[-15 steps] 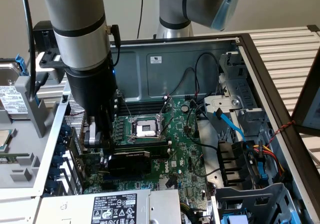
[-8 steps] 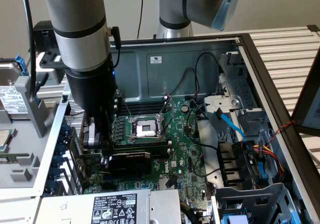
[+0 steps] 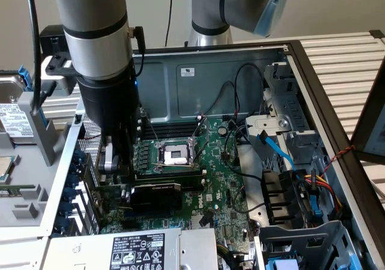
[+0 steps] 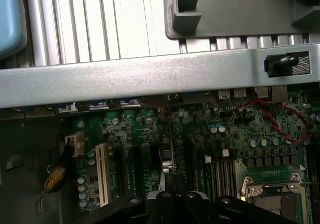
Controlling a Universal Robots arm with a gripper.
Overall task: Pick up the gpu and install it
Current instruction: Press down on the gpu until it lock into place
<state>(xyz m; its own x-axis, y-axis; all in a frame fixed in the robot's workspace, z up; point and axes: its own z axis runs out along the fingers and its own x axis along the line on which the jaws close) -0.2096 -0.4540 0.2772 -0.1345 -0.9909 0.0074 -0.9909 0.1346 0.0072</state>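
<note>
One gpu (image 3: 155, 196) | seated on motherboard (image 3: 219, 180) | open case (image 3: 313, 71)

The arm (image 3: 99, 71) hides the gpu's (image 3: 155, 195) bracket end.

**Labels in view, almost none legible**

A white sticker (image 3: 188, 71) is sitting on the grey back wall of the computer case (image 3: 240, 71), its print too small to read. On the power supply (image 3: 138, 252), at the case's near edge, a black-and-white rating label (image 3: 137, 251) is showing certification marks and fine lines, none readable. Left of the case in the exterior view, a hard drive (image 3: 12, 110) is carrying a white label (image 3: 15, 121) with unreadable print.
</note>
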